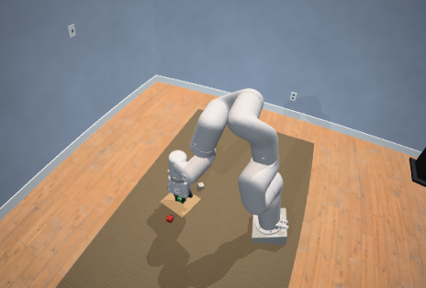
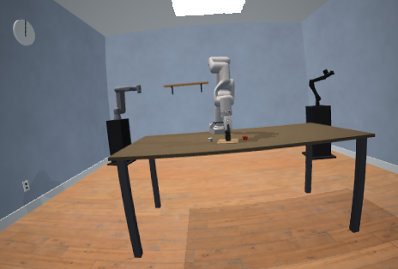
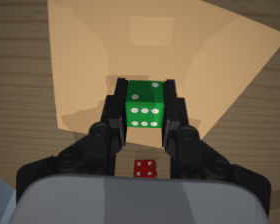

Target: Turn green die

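The green die [image 3: 145, 104] is gripped between the black fingers of the gripper [image 3: 144, 111] above the tan mat [image 3: 91, 60], its six-pip face turned toward the wrist camera and a two-pip face seen above it. The red die [image 3: 145, 168] is seen at 6 o'clock of the green one, off the mat on the brown table [image 3: 21, 100], four pips up. A white die [image 1: 200, 185] is set at 2 o'clock of the mat in the top view.
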